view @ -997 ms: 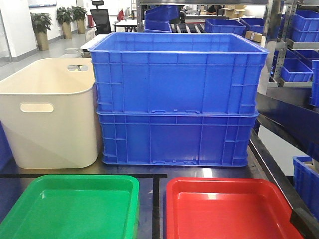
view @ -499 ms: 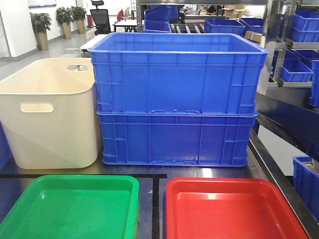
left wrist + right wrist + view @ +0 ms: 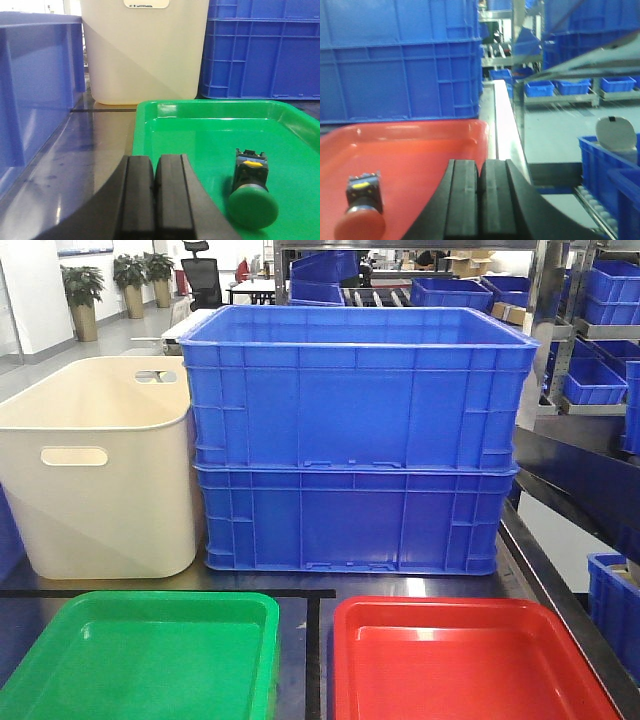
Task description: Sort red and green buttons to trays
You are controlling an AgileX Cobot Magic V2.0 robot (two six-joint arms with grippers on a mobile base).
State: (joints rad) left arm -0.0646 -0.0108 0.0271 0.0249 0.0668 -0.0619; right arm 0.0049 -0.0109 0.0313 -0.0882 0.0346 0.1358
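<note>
The green tray (image 3: 150,660) lies front left and the red tray (image 3: 460,660) front right on the dark table. In the left wrist view a green button (image 3: 251,192) lies on its side inside the green tray (image 3: 200,130), to the right of my left gripper (image 3: 155,165), which is shut and empty over the tray's left rim. A red button (image 3: 362,210) lies in the red tray (image 3: 410,155), left of my right gripper (image 3: 480,167); its pads are pressed together with nothing between them. Neither gripper shows in the front view.
Two stacked blue crates (image 3: 355,440) stand behind the trays, with a cream tub (image 3: 95,470) to their left. Another blue crate (image 3: 30,85) flanks the left arm. To the right the table edge (image 3: 505,125) drops to shelving holding more blue bins (image 3: 615,170).
A dark shape at the front view's lower right corner has left the frame. Trays and crates have not moved.
</note>
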